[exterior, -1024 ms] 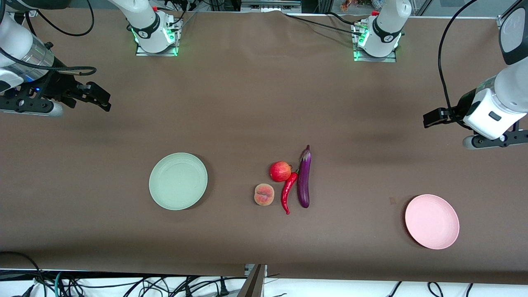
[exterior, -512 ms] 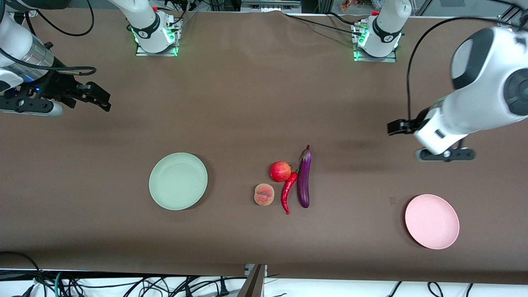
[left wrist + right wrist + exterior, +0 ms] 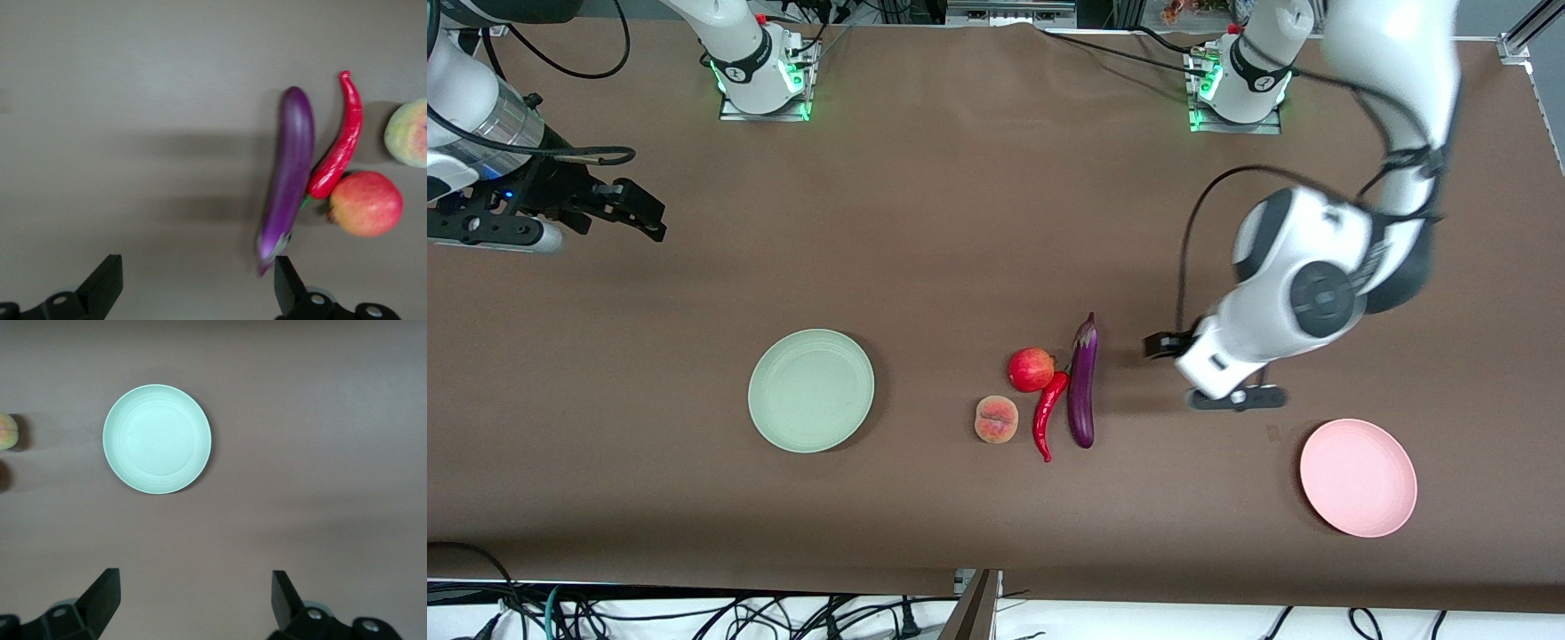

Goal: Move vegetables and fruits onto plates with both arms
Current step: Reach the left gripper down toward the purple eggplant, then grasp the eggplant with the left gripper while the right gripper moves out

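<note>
Eggplant (image 3: 290,175) by spread left fingers (image 3: 100,283), pink plate (image 3: 1358,477) front-only

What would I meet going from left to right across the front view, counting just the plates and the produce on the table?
Green plate → peach → pomegranate → chili → eggplant → pink plate.

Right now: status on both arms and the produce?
Left gripper open, over bare table beside the eggplant. Right gripper open, waiting at its end of the table. Chili, pomegranate, peach unmoved; green plate, pink plate empty. No obstructions.
</note>
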You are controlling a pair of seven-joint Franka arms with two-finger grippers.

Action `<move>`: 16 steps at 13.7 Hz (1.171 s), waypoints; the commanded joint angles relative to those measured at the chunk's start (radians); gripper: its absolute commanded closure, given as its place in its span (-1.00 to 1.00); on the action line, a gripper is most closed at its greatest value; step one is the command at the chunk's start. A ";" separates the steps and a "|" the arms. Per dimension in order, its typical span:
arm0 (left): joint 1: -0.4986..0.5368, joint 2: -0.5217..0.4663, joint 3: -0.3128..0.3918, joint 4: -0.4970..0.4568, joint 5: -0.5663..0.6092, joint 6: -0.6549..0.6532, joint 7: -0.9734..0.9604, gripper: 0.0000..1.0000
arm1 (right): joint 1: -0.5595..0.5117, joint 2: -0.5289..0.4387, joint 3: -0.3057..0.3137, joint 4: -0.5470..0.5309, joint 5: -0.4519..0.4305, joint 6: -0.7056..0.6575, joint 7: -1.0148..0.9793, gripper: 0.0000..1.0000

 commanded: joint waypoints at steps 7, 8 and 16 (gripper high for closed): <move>-0.122 0.218 0.018 0.034 -0.004 0.317 -0.069 -1.00 | -0.059 0.088 -0.002 -0.003 -0.019 0.098 -0.013 -1.00; -0.122 0.226 0.018 0.033 -0.004 0.336 -0.070 -1.00 | -0.058 0.097 -0.002 -0.005 -0.022 0.089 -0.016 -1.00; -0.116 0.287 0.021 0.029 -0.010 0.459 -0.101 -0.91 | -0.016 0.174 0.010 -0.008 -0.018 0.066 -0.031 -1.00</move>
